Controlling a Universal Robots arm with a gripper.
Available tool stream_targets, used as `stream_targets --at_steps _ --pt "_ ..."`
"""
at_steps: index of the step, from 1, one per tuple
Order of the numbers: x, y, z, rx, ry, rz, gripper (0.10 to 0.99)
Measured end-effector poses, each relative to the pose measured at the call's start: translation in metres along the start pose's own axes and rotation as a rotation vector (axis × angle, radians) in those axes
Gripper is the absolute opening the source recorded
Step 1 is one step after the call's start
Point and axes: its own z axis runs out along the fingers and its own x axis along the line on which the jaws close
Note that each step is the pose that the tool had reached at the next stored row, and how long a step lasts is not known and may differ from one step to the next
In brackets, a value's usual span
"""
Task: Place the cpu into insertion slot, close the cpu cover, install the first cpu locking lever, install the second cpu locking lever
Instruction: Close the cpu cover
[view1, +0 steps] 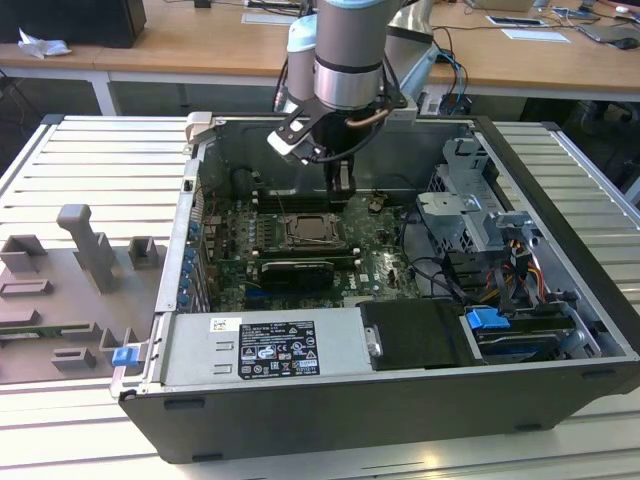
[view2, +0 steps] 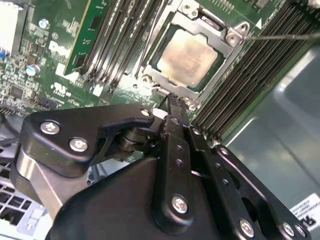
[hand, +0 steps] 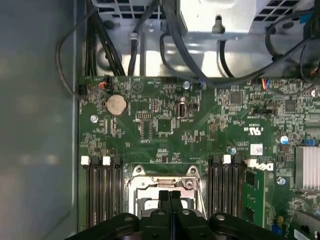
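- Your gripper (view2: 172, 100) is clenched on nothing, tips poised at the edge of the insertion slot (view1: 312, 232).
- The cpu (view2: 187, 57) lies seated in it, framed by the cpu cover (view2: 227, 62).
- Expect a light, stiff, fragile part: grip by its edges only.

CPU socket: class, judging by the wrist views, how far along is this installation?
Done: the cpu lies in the insertion slot, with the cpu cover closed over it. In hand: the jaws are shut together, holding nothing, tips by the cover's edge. Left: the locking levers; one thin lever rod juts from a socket corner, seemingly unlatched.
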Motion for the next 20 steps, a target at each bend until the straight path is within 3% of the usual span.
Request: stream_targets --at_steps 5,8,13,16,20 --pt "0.0002 -0.0099 0.0026 0.000 0.0000 0.000 0.106" --pt "0.0002 -0.0210 0.0114 0.000 -0.0001 -0.003 0.106" --pt "0.0003 -0.0307 0.0195 0.000 0.0055 -0.026 0.106" --pt "0.0004 -0.0427 0.0242 0.000 0.0059 -0.028 0.106" --pt "0.0004 -0.0457 0.0311 0.000 0.0058 -0.028 0.106"
